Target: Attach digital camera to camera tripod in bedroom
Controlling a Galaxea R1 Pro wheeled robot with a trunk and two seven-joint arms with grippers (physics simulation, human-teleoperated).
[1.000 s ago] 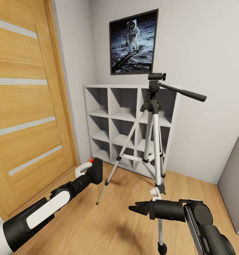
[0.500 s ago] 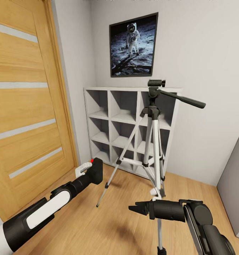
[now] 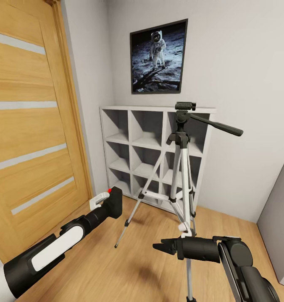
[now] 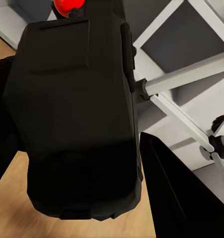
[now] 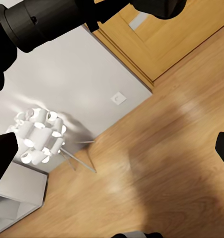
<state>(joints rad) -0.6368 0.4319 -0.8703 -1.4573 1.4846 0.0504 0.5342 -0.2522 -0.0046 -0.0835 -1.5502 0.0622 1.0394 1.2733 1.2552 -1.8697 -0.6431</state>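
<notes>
Camera view's tilted up a bit, so everything sits lower in frame. Left tool [image 3: 103, 204] at 8 o'clock is clamped on the digital camera [image 3: 113, 203]; right tool [image 3: 160, 247] looks spread, holding nothing. Approach step: next, lift it onto the camera tripod [image 3: 182, 167] head at 1 o'clock.

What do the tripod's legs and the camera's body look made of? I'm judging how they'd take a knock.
The camera tripod has legs that look like silver metal tubing, going by their bright sheen, with matte black joints, probably plastic. The digital camera, held in the left gripper, looks like matte black plastic with a glossy red button. As a simulator render, this stays uncertain.
</notes>
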